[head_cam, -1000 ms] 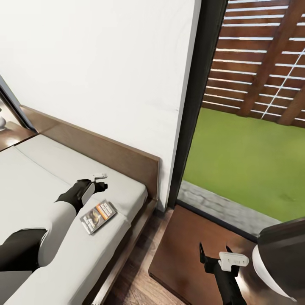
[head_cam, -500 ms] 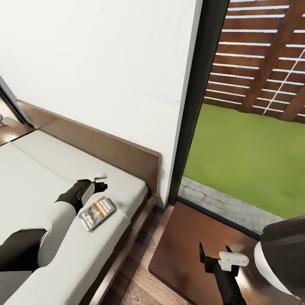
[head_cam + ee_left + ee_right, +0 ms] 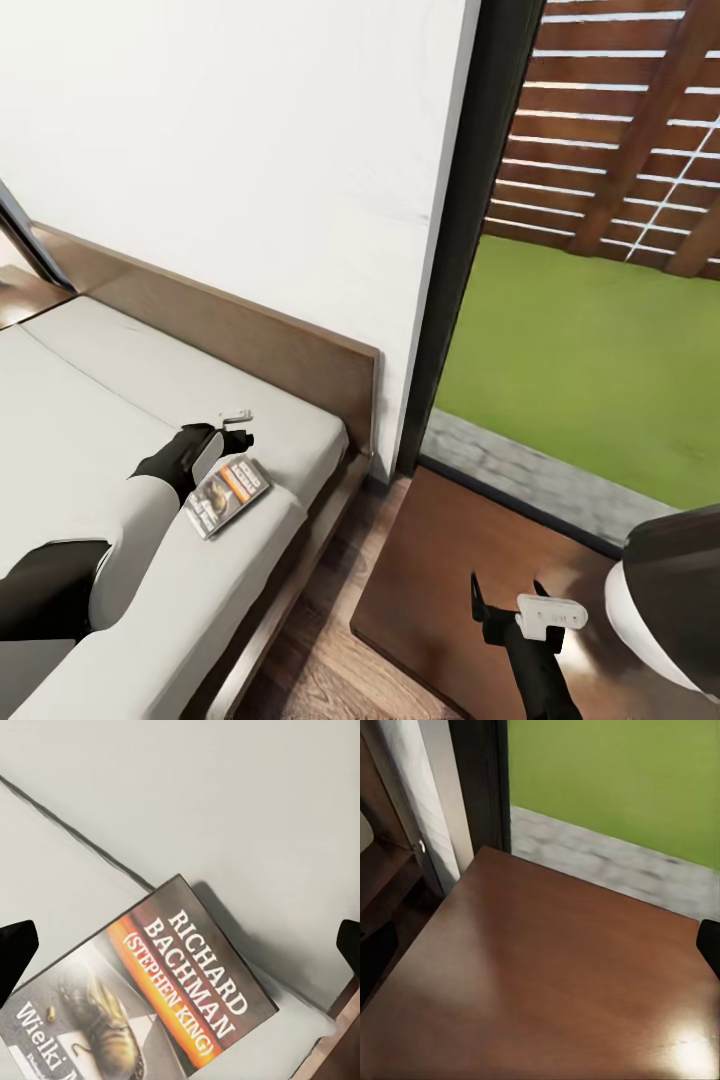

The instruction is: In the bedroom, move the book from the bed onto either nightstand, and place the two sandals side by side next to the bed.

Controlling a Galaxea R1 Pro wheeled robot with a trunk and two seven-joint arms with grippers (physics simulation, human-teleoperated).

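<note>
The book (image 3: pixel 227 494) lies on the bed (image 3: pixel 90 420) — just under the open left tool (image 3: pixel 238 428).

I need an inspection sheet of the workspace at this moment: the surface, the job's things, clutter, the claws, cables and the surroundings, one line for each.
Surface: pale grey mattress of the bed, with a dark wooden frame and headboard.
Job's things: the book lies flat on the mattress near the bed's edge, cover up; the nightstand stands beside the bed with a glossy brown top.
Clutter: a lamp with a black shade on the nightstand.
Claws: left claw hangs over the mattress just beyond the book, fingers open, holding nothing; right claw hangs over the nightstand, open and empty.
Cables: nothing seen.
Surroundings: white wall, dark-framed window, slatted fence, grass, wood-plank floor.
</note>
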